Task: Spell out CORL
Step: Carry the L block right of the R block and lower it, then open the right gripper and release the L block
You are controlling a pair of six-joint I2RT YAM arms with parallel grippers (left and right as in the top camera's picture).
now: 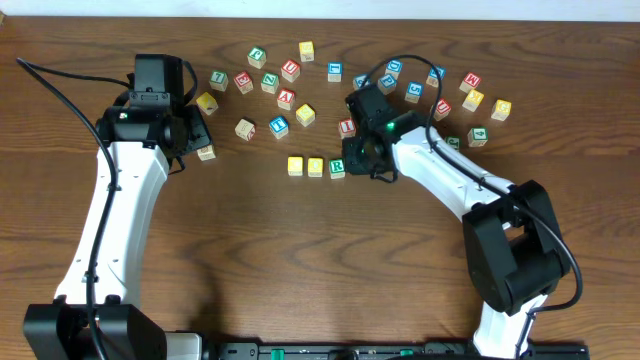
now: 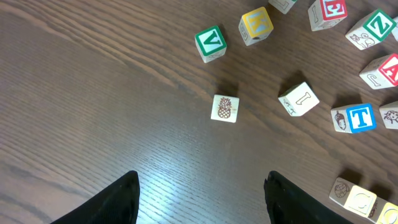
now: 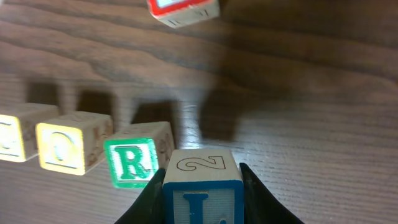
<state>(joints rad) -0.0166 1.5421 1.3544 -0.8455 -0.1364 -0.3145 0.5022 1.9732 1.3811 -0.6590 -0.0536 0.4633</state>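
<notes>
Right gripper (image 3: 202, 186) clamped on the blue L cube (image 3: 202, 208), just beside the green R cube (image 3: 132, 163), ending a row with two yellow cubes (image 3: 62, 148). Left gripper (image 2: 202, 193) parted, empty, above table (image 2: 93, 93), near pineapple cube (image 2: 224, 108).

We see a dark brown table (image 1: 330, 270) with fine wood grain. The C cube (image 3: 15, 138) and O cube (image 3: 65, 148) show pale yellow faces with thin outlined letters. The R cube (image 3: 134, 162) is bright green and white. The L cube (image 3: 202, 186) has a blue border and blue letter on white, and a black-outlined 2 on its pale top. A pineapple cube (image 2: 224, 108) bears a brownish drawing on cream; the T cube (image 2: 360, 117) is blue with a white letter.
</notes>
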